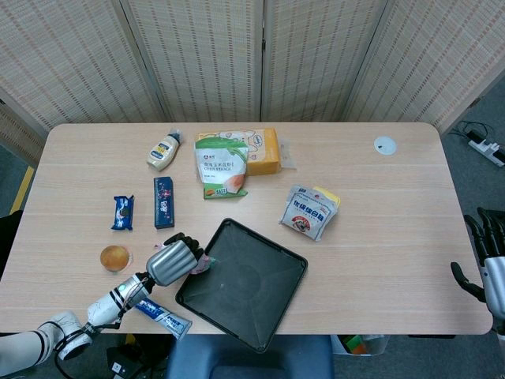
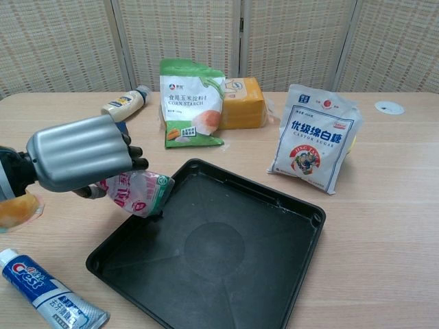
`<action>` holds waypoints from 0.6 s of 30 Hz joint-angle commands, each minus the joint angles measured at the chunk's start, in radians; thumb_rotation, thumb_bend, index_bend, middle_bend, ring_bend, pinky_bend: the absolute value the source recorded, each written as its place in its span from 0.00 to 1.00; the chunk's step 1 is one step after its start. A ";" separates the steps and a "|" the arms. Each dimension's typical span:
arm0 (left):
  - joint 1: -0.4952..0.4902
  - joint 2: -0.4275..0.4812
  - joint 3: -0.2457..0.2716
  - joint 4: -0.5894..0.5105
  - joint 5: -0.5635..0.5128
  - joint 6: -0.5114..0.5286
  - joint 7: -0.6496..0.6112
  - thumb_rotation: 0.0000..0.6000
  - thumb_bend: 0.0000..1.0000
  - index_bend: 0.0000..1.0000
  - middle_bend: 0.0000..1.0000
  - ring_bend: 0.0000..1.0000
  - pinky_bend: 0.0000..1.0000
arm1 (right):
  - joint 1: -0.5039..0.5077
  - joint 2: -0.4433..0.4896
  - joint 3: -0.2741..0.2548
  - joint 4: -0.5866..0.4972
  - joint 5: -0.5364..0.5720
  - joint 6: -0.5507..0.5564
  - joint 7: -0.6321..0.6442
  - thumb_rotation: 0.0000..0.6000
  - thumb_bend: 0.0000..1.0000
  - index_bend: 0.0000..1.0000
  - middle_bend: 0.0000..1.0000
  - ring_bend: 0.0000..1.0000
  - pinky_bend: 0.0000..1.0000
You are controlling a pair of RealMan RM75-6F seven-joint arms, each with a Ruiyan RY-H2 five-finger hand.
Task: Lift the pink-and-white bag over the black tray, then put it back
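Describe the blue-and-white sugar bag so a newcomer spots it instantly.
Start at the square black plastic tray near the table's front edge. Just beyond its far right corner sits a white plastic bag with blue Chinese lettering, propped up. Unlike the green-topped corn starch bag further left, its label reads CASTOR SUGAR.

Your left hand (image 2: 75,152) — a silver-backed metal hand with black fingers — grips the small pink-and-white plastic bag (image 2: 137,192), whose lower edge hangs at the far-left rim of the square black plastic tray (image 2: 288,274). Behind the tray you see a green-and-white corn starch pouch (image 2: 190,103) leaning against an orange box (image 2: 241,103), with a white castor sugar bag (image 2: 314,138) upright to the right. A blue-and-white toothpaste tube (image 2: 48,296) lies at the near left — close to the tray.
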 commanded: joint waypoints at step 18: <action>0.000 0.008 -0.010 -0.107 -0.025 -0.103 0.182 1.00 0.58 0.43 0.76 0.69 0.76 | -0.008 0.000 0.000 0.003 0.001 0.009 0.006 1.00 0.35 0.03 0.04 0.03 0.02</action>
